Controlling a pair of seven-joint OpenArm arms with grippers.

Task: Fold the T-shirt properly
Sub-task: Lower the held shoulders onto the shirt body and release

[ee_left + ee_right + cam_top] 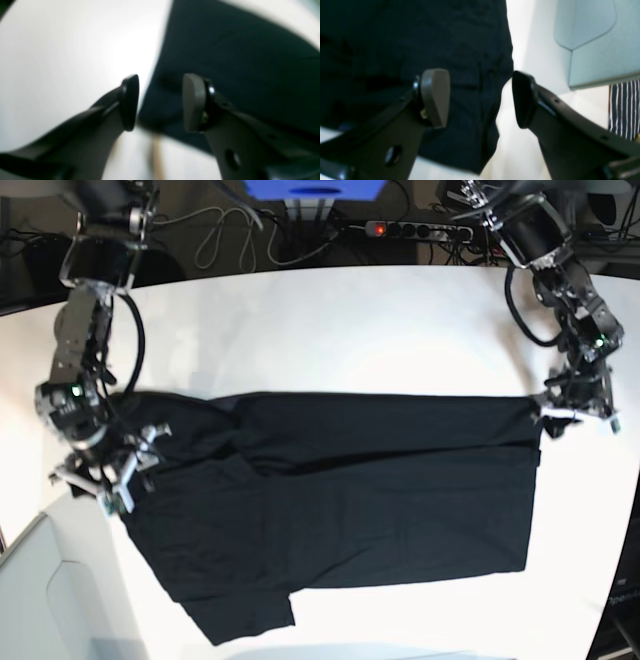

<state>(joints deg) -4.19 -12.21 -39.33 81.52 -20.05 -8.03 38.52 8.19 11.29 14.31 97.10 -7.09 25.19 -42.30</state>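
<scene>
The black T-shirt point(340, 490) lies spread, plain side up, on the white table point(350, 330), with folds and wrinkles at its left end. My left gripper point(556, 414) is at the shirt's right upper corner. In the left wrist view it point(161, 105) is open, with the shirt's point(237, 62) edge running between the two pads. My right gripper point(112, 482) is at the shirt's left edge. In the right wrist view it point(480, 100) is open, and the shirt's point(432, 37) wrinkled edge hangs between its pads. The print is not visible.
A power strip point(410, 227) and cables lie beyond the table's back edge. A pale grey-green panel point(595, 50) and a striped cloth point(623, 107) show beside the table in the right wrist view. A light panel point(50, 600) sits at the front left.
</scene>
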